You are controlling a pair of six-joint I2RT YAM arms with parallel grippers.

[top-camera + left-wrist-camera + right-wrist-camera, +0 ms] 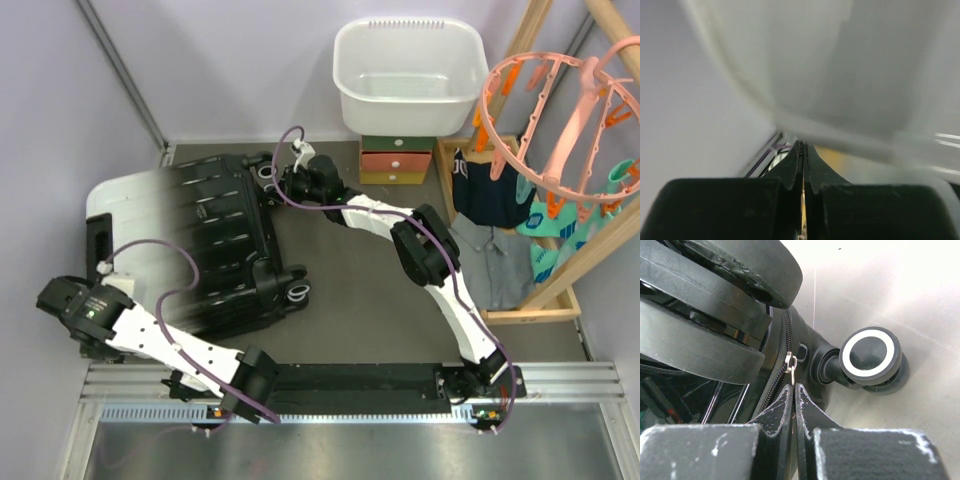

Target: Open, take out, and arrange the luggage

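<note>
The luggage [200,240] lies flat on the floor, a ribbed shell fading from black to white at its left end, with its lid down. My right gripper [291,181] is at the case's far right corner by a wheel [265,172]. In the right wrist view this gripper [793,386] is shut on the silver zipper pull [791,363], beside a white-ringed wheel [870,357]. My left gripper [57,296] is at the case's near left corner. In the left wrist view it [803,145] is shut with nothing between its fingers, and the blurred white shell [840,65] fills the view just ahead.
A white laundry basket [408,75] stands on a green-and-orange drawer box [396,160] at the back. A wooden rack [545,290] with folded clothes and a pink peg hanger [570,120] are at the right. The wall runs close along the case's left side.
</note>
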